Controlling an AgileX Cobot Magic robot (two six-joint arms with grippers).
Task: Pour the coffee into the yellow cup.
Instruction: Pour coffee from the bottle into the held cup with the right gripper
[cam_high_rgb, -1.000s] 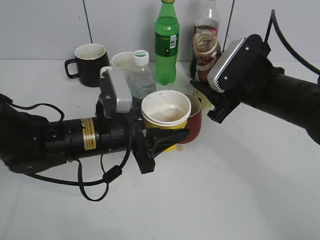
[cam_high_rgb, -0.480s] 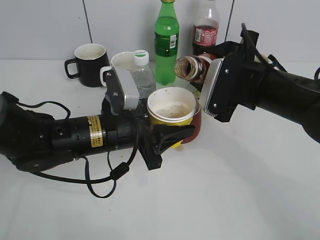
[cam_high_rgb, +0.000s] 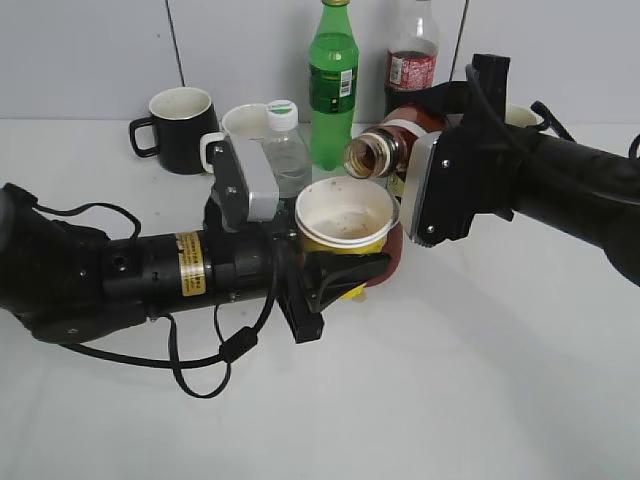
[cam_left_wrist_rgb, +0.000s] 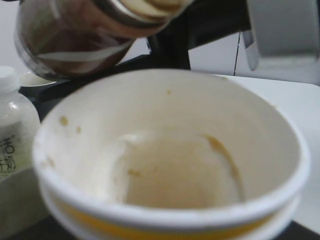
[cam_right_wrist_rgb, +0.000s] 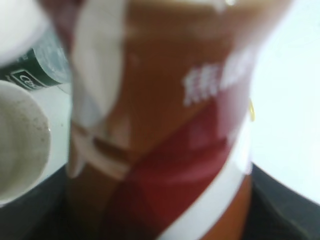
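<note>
My left gripper (cam_high_rgb: 340, 278) is shut on the yellow cup (cam_high_rgb: 345, 218) and holds it upright above the table. Its stained white inside fills the left wrist view (cam_left_wrist_rgb: 170, 165), with only a brownish stain at the bottom. My right gripper (cam_high_rgb: 425, 200) is shut on the coffee bottle (cam_high_rgb: 385, 150) and holds it tipped to the left. Its open neck hangs just above the cup's far rim. The bottle's mouth shows at the top of the left wrist view (cam_left_wrist_rgb: 75, 35). Its label fills the right wrist view (cam_right_wrist_rgb: 160, 125). I see no stream of liquid.
A dark red cup (cam_high_rgb: 388, 255) sits just behind the yellow cup. A clear water bottle (cam_high_rgb: 284, 155), a white mug (cam_high_rgb: 240, 125), a black mug (cam_high_rgb: 180, 125), a green bottle (cam_high_rgb: 333, 80) and a red-labelled cola bottle (cam_high_rgb: 412, 60) stand along the back.
My right gripper has turned the coffee bottle from upright to tipped left and brought its neck over the yellow cup. The left gripper has shifted the cup slightly right.
</note>
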